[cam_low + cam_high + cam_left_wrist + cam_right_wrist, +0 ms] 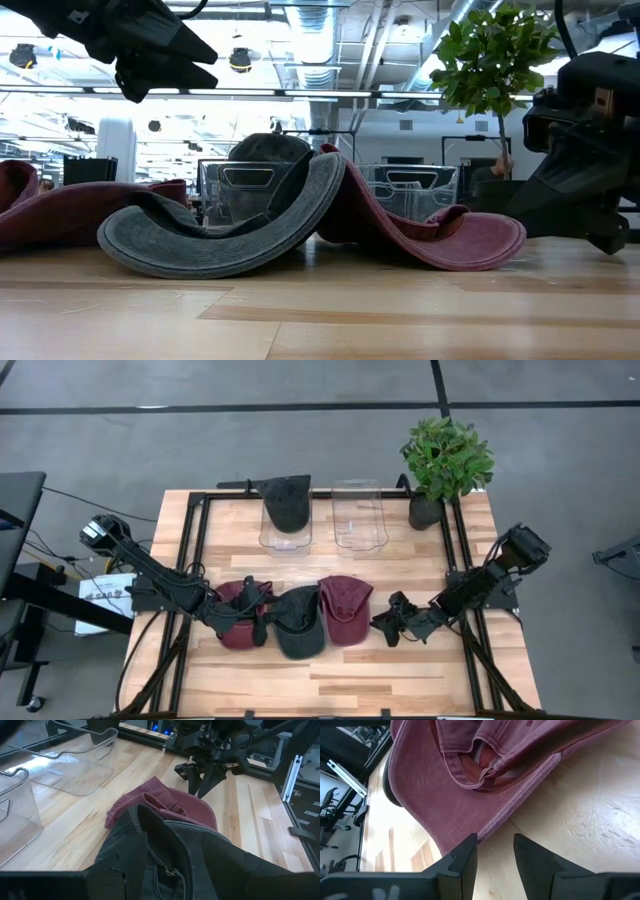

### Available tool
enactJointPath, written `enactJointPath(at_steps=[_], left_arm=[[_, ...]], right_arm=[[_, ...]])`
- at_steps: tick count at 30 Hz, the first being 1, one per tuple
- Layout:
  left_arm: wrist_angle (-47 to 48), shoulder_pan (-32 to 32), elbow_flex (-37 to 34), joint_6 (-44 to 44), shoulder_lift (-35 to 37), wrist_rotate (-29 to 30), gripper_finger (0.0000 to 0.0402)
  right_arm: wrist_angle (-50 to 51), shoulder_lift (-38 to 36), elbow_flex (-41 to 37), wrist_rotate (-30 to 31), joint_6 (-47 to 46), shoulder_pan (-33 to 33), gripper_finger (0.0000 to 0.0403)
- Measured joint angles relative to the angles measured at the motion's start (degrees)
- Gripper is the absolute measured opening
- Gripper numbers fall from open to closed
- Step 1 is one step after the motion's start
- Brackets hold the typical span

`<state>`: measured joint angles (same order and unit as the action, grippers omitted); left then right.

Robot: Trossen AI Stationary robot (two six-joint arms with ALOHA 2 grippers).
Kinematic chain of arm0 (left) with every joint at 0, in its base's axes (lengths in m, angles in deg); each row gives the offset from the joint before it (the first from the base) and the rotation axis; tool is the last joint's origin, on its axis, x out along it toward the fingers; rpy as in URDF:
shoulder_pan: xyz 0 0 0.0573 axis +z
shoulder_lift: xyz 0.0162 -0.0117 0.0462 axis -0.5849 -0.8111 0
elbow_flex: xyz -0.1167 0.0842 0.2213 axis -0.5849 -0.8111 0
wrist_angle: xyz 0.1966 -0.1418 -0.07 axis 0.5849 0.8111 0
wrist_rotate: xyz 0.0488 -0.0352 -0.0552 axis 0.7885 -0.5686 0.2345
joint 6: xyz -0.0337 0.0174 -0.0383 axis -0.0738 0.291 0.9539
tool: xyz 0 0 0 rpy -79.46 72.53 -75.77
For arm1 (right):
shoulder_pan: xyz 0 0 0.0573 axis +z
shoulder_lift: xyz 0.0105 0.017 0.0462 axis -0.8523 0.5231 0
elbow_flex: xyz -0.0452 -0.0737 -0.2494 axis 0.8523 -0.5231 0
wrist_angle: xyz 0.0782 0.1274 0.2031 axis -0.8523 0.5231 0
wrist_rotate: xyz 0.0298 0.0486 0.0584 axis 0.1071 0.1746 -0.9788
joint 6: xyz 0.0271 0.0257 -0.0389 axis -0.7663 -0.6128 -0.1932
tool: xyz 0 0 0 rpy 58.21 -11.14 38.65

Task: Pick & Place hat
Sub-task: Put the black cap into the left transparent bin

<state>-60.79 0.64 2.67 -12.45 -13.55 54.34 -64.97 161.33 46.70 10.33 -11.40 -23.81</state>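
Potted plant [445, 465] by clear bins [358, 515], hats [297, 618] in front

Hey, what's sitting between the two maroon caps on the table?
A dark grey cap lies between the left maroon cap and the right maroon cap, close against the right one. The high view shows it best.

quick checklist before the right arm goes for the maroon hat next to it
1. Right gripper open with a gap between its fingers: ok.
2. Right gripper empty, touching nothing: ok.
3. Maroon hat brim in front of the fingers: ok.
4. Hat free of its neighbour: not ok, the grey hat lies against it, possibly overlapping.
5. Empty clear bin available: ok; the other bin already holds a dark hat.
6. Left gripper clear of the hats: not ok, over the left maroon hat.
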Motion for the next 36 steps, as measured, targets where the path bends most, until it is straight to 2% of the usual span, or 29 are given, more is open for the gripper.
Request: enactJointPath(at_steps=[14, 22, 30, 32, 36], left_arm=[[-0.01, 0.00, 0.00, 0.00, 0.00, 0.00, 0.0186], [0.00, 0.00, 0.00, 0.00, 0.00, 0.00, 0.0186], [-0.01, 0.00, 0.00, 0.00, 0.00, -0.60, 0.0186], [0.00, 0.00, 0.00, 0.00, 0.00, -1.72, 0.0186], [-0.02, 0.00, 0.00, 0.00, 0.00, -1.75, 0.0186]], right_arm=[[0.00, 0.00, 1.85, 0.17, 1.51, -0.15, 0.0118], [11.52, 0.00, 6.40, -0.15, 1.38, -1.44, 0.0118], [12.77, 0.00, 6.43, 0.10, 1.64, -1.51, 0.0118], [14.56, 0.00, 6.43, 0.85, 2.20, -1.51, 0.0118], [16.97, 0.00, 6.40, 6.83, 2.68, -1.70, 0.0118]])
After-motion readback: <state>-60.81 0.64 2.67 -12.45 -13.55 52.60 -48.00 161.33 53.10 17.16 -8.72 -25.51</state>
